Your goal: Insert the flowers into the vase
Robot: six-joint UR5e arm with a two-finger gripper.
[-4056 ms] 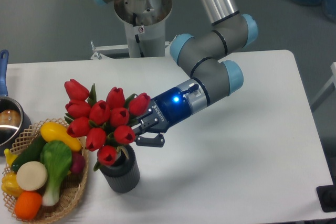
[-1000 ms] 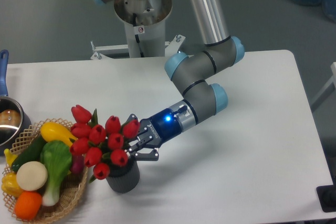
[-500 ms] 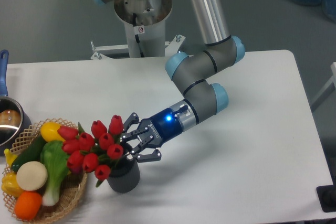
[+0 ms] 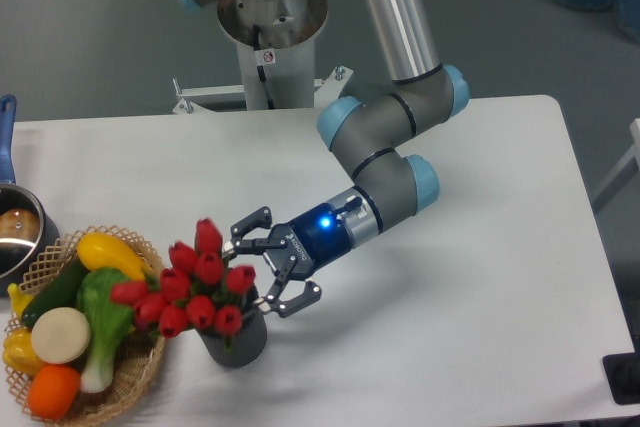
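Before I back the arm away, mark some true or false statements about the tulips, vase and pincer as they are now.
1. The pincer is shut on the stems. False: its fingers are spread open.
2. The bunch of glossy red tulip buds sits in the short dark grey ribbed vase. True.
3. The vase lies tipped on its side. False: it stands upright.
4. The buds lean towards the woven wicker basket of toy vegetables. True.
5. The steel pot stands right of the vase. False: it is at the left edge.
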